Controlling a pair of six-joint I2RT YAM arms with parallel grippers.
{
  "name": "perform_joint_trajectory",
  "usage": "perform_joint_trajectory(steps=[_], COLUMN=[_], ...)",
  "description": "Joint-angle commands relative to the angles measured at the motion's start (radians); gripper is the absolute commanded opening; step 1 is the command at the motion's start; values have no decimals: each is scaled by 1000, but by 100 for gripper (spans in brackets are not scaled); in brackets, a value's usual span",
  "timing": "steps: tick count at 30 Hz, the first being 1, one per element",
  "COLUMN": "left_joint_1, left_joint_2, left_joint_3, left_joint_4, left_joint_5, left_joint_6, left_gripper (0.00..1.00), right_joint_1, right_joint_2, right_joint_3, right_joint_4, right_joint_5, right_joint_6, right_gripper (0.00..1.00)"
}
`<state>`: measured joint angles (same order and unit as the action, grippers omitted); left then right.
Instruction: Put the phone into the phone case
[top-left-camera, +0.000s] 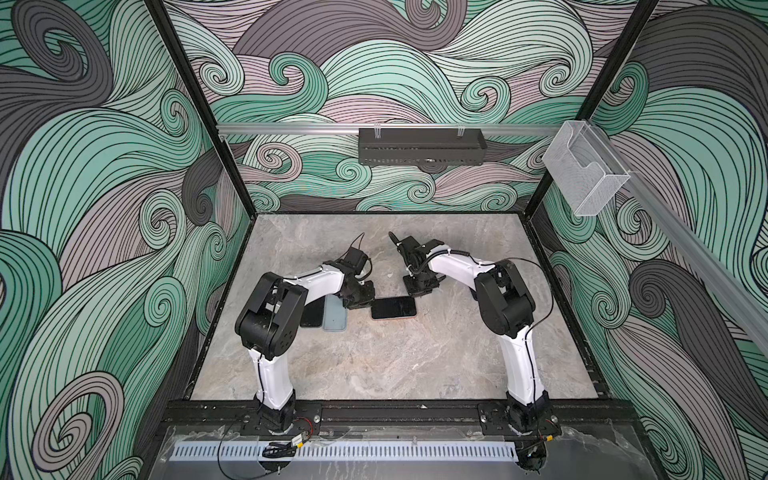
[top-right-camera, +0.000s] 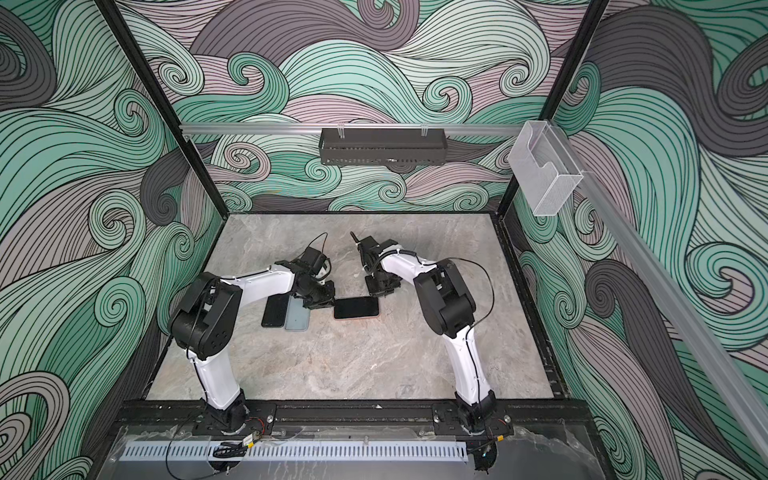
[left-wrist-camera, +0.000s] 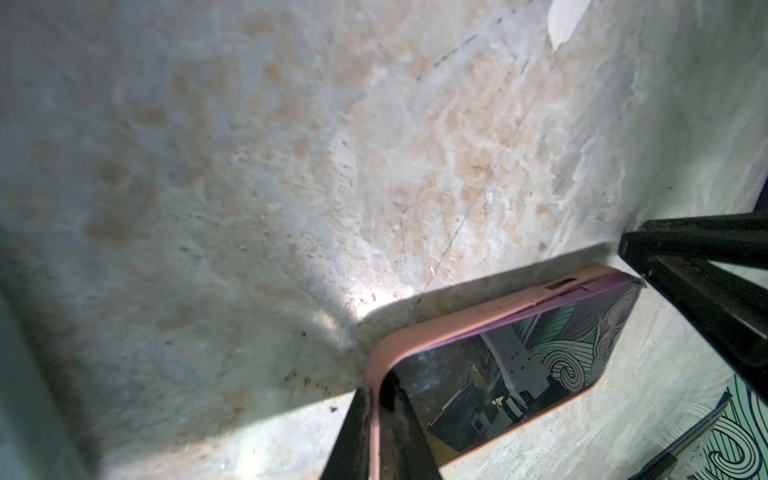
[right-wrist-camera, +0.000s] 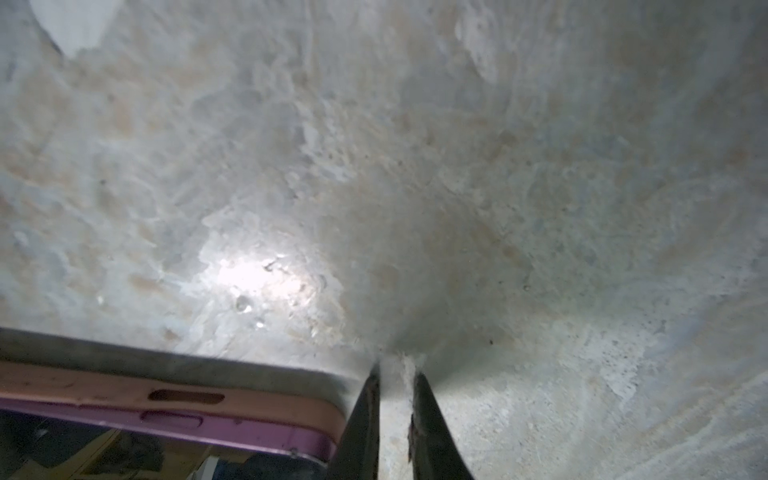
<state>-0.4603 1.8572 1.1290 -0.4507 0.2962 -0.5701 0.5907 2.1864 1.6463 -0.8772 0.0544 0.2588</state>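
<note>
Mostly cropped, left fingers (left-wrist-camera: 349, 449) pinch the phone case (left-wrist-camera: 457, 328) rim; right fingers (right-wrist-camera: 359, 440) slightly open, empty.

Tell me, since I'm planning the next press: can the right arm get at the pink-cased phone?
Likely yes: the right gripper, slightly open, sits right beside a corner of the phone, with nothing in between.

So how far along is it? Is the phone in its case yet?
Nearly. Done: the phone lies screen up inside the pink case. In hand: the left gripper pinches one end of the case, while the right gripper, slightly open, points down beside a corner. Left: the phone's purple side shows above the case's rim along one edge, so it probably needs pressing fully in.
</note>
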Motion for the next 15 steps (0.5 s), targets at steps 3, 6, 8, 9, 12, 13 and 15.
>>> perform_joint_trajectory(steps=[3,6,8,9,12,13,15], left_joint_1=[5,5,5,5,5,4,5], left_joint_2=[20,15,13,10,13,14,14], left_joint_3=[-12,-15,-20,-22,-18,-17,-13], left_joint_4=[-35,-36,-37,-34,-32,-31,-32], left_joint_5=[-22,-24,-26,-26,-23,-22,-19], left_joint_6=[12,13,13,13,10,9,10], left_gripper=[14,14,14,14,15,15,15], right_joint_1=[3,-2,-6,-7,-6,-6,-6], right_joint_2=[29,-24,-67,-87,-129,-143,-165], right_joint_3=[-54,-48,-44,-39,-21,-19,-14], right_joint_4=[-28,-9,6,9,9,9,10], right_joint_5=[32,4,-31,-46,-73,-74,-73], right_joint_6=[-5,-20,-28,-27,-32,-32,-36], right_gripper=[17,17,17,18,20,20,20])
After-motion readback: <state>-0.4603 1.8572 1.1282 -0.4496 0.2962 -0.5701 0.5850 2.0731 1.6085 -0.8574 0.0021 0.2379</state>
